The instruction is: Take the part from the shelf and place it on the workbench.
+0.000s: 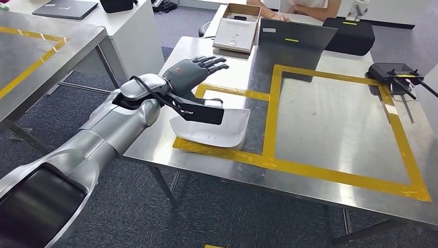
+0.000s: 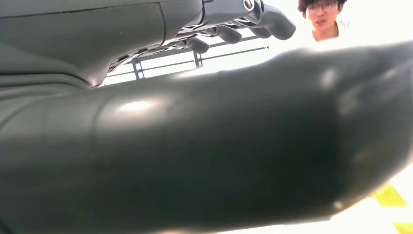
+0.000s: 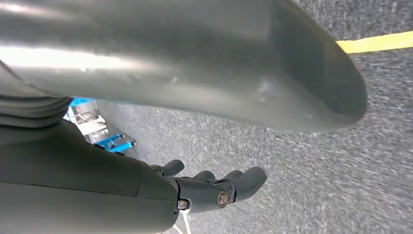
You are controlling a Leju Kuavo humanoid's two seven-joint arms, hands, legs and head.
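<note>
From the head, the white part (image 1: pixel 212 129) lies on the steel tabletop (image 1: pixel 330 119) inside yellow tape, under the left hand (image 1: pixel 199 72), whose fingers (image 1: pixel 214 63) spread, empty. An open box (image 1: pixel 237 27) holds a white insert. At the right wrist, the right hand (image 3: pixel 209 187) hangs over carpet, fingers (image 3: pixel 246 180) loosely apart, empty.

Open cardboard box (image 1: pixel 237 27) on tabletop (image 1: pixel 335 113) beyond fingers (image 1: pixel 212 63). Dark folded panel (image 1: pixel 294 41) stands just beside box. Black case (image 1: pixel 348 35) farther along. Black device with antennas (image 1: pixel 395 77) well apart. Laptop (image 1: pixel 65 9) on separate desk. Person (image 2: pixel 322 18) faces fingers.
</note>
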